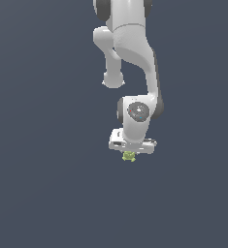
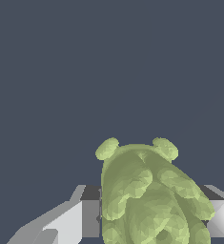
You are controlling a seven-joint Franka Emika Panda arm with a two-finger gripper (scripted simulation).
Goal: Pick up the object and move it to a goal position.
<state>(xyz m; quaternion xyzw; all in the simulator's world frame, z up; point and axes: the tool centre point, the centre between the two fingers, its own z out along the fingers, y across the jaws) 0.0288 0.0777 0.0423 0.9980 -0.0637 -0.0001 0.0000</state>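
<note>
The object [image 1: 129, 156] is a small yellow-green lumpy thing showing just beneath the white hand of the arm in the exterior view. In the wrist view the object [image 2: 147, 190] fills the space between the two fingers, and its bumpy surface meets the inner pad of each. My gripper [image 1: 129, 153] points straight down and is shut on the object. One grey-white finger [image 2: 80, 217] stands on one side of it and the other finger [image 2: 219, 217] on the opposite side. The lower part of the object is cut off by the wrist frame's edge.
A plain dark blue-grey surface [image 1: 47, 193] lies all around, with no other objects or edges showing. The white arm [image 1: 135, 58] comes down from the top of the exterior view.
</note>
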